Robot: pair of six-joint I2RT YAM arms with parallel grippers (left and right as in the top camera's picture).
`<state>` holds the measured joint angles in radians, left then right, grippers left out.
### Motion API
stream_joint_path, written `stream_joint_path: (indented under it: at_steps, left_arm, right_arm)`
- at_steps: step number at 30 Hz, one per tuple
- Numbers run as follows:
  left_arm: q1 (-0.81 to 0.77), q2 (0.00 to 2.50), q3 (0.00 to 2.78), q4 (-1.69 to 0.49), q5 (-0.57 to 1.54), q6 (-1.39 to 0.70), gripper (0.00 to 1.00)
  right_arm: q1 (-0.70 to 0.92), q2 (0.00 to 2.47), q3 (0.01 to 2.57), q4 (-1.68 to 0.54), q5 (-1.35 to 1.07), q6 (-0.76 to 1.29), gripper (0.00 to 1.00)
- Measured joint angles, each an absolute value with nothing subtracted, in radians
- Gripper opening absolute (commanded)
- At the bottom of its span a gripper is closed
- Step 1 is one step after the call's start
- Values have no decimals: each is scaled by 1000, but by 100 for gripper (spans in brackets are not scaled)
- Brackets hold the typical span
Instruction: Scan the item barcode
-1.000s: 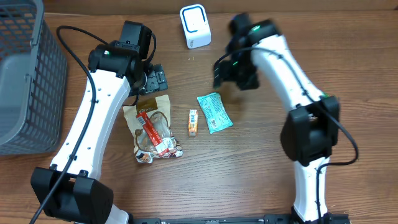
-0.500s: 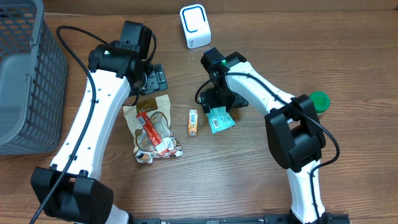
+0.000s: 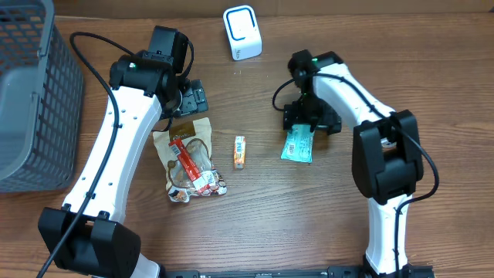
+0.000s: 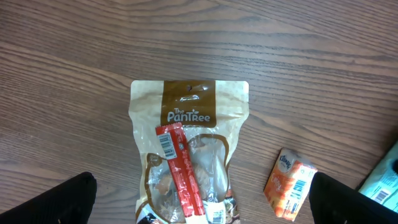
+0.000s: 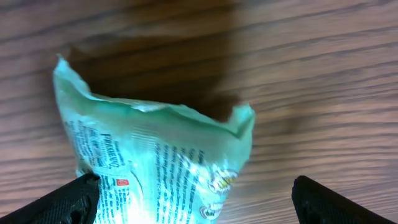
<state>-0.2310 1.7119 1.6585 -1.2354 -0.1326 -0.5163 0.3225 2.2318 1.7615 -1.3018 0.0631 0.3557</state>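
**Green snack packet (image 3: 298, 145) shifted right since the earlier frame; it now lies right of centre under the right gripper (image 3: 309, 122).**
Right jaws stand spread wide either side of the packet; its print is too blurred to read. Left of centre lies a pouch (image 4: 189, 112) marked "The PanTRee", a red barcoded stick (image 4: 177, 168) on it, an orange barcoded pack (image 4: 291, 190) just beside. Left gripper (image 3: 189, 99) hangs over the pouch's top, jaws open, empty. White scanner (image 3: 242, 32) stands at upper centre.

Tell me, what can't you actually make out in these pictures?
Green packet: print blurred in the right wrist view, lower part cut off by the bottom edge.
Brown pouch: bottom cut off in the left wrist view.
Orange pack: print too small to read overhead.
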Motion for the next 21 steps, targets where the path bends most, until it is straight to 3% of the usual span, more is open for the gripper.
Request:
stream_joint_path:
  at_steps: [10, 14, 18, 21]
  left_arm:
    - [-231, 1712, 1658, -1235, -133, -516, 100]
    - [-231, 1712, 1658, -1235, -133, -516, 100]
    - [-231, 1712, 1658, -1235, -133, -516, 100]
    - [-231, 1712, 1658, -1235, -133, -516, 100]
  right_arm:
    - [255, 2201, 1829, -1353, -53, 273, 99]
    - [212, 2133, 1860, -1377, -76, 208, 81]
    - [170, 2101, 1863, -1370, -106, 154, 49]
    - [153, 2101, 1839, -1335, -118, 144, 47]
